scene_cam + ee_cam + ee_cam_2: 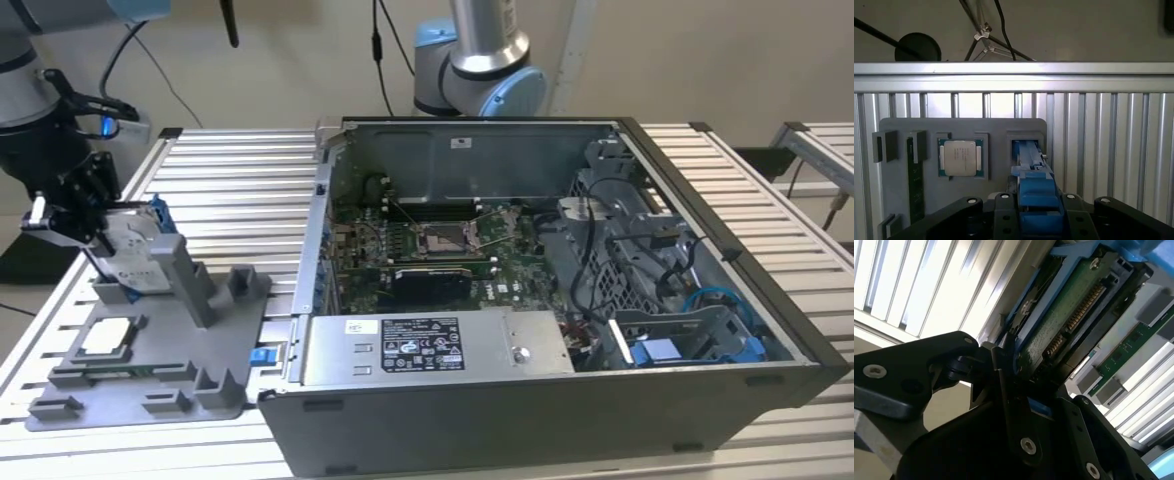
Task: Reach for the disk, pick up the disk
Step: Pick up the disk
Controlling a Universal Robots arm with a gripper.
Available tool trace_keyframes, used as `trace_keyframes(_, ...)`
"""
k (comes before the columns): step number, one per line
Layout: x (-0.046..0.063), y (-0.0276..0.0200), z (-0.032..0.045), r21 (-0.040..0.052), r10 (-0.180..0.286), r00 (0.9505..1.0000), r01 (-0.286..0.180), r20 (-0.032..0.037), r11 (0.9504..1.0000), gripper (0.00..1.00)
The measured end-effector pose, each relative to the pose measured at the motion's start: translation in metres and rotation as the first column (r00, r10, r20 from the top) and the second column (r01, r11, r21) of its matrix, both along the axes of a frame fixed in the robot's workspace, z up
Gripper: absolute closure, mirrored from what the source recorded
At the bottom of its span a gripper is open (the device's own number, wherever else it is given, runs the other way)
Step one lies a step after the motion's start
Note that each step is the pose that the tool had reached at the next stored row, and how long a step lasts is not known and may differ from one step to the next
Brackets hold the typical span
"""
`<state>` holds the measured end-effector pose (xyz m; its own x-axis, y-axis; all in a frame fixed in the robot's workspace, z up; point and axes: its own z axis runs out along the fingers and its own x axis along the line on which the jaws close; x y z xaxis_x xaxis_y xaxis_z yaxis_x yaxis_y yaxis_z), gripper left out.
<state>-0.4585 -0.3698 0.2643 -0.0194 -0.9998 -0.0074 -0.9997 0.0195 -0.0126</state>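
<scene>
- The gripper [91, 235] hangs at the exterior view's far left, over one end of the grey holder [200, 350]. Its jaws look closed on the disk [134, 255], one on each broad face.
- The disk stands on edge right between the jaws. In the first wrist view its blue bracket [1036, 200] sits between them and runs away from the gripper toward a slot [1010, 142] in the holder.
- In the second wrist view a black finger [1004, 390] bears on the bracket's rim, with the disk's green board [1064, 315] just past it.
- The disk's far end still sits in the slot.
- Step in hand, as I judge it: the reach is done and the grasp is made. The pick-up is at its start or barely under way.
- The pick-up calls for a firm hold and a straight pull along the slot, because a tilt could jam the bracket against the slot's walls.
- Below the gripper's level, one pocket over from the slot, a chip [110, 337] lies flat in the holder, apart from the disk.
- Well away from the gripper, toward the exterior view's right, stands the open case [534, 420] with its power supply [427, 345]. The gripper touches neither.
</scene>
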Motion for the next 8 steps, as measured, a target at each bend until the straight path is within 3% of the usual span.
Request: trace_keyframes(8, 0.0, 0.0, 0.0167, 0.0001, 0.0, 1.0, 0.0, 0.0004, 1.0, 1.0)
